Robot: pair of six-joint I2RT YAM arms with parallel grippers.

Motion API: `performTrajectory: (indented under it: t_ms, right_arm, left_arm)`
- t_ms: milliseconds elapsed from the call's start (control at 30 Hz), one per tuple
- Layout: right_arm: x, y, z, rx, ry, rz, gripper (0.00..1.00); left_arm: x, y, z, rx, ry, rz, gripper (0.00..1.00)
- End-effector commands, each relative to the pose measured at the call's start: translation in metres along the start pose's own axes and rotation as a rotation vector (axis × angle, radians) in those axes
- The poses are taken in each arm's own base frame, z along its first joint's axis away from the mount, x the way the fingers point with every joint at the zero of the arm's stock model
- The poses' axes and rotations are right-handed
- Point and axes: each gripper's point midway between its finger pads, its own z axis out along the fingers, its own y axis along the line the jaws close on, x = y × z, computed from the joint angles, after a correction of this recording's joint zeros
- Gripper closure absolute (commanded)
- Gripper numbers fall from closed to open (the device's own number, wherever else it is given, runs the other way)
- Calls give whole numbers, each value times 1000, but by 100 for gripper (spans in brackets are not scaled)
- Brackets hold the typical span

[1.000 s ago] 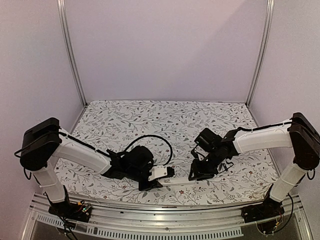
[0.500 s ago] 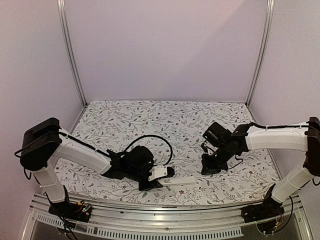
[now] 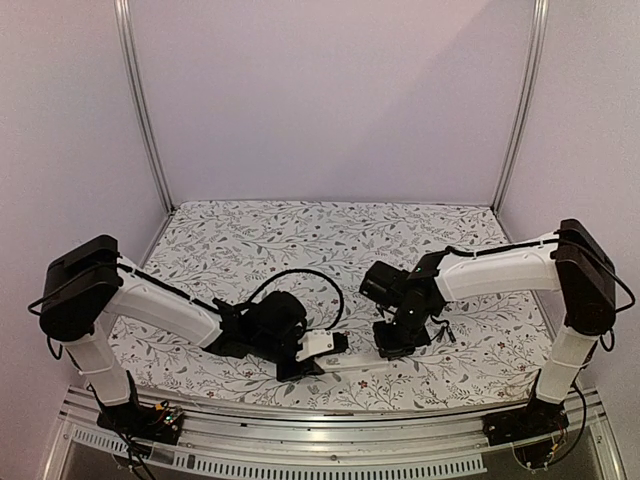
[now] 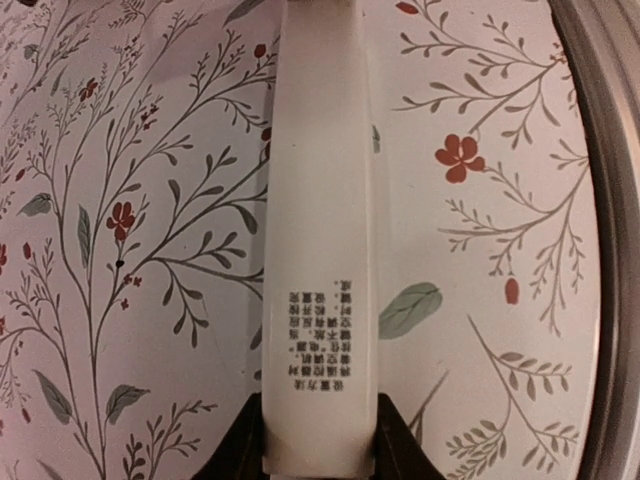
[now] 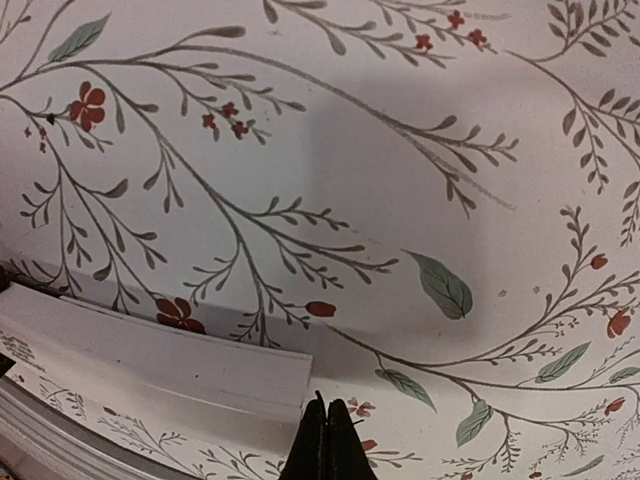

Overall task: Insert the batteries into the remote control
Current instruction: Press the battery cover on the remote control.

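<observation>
The remote control (image 4: 322, 200) is a long white bar lying back side up on the flowered cloth, with a block of small printed text near its held end. My left gripper (image 4: 320, 440) is shut on that end, one black finger on each side. In the top view the remote control (image 3: 355, 363) points right from the left gripper (image 3: 312, 352). My right gripper (image 3: 392, 346) hovers at its free end. The right gripper (image 5: 328, 440) is shut with nothing between its fingers, just right of the remote control's corner (image 5: 200, 365). No batteries show in any view.
A metal rail (image 3: 330, 415) runs along the table's near edge and shows as a grey band (image 4: 610, 250) in the left wrist view. A black cable loop (image 3: 300, 278) arches behind the left gripper. Upright frame posts (image 3: 145, 110) stand at the back corners.
The right gripper has closed from partly open. It swung out to the right, then came back left to the remote's free end. The left arm and remote have not moved.
</observation>
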Motion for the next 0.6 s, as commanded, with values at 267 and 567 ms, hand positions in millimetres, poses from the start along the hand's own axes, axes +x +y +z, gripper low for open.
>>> performTrajectory:
  t_ms: [267, 567]
  right_arm:
    - [-19, -3, -26, -69, -68, 37, 100]
    - [10, -64, -24, 72, -31, 93, 100]
  left_arm:
    - [12, -7, 8, 25, 33, -12, 83]
    - [15, -5, 4, 27, 35, -26, 82]
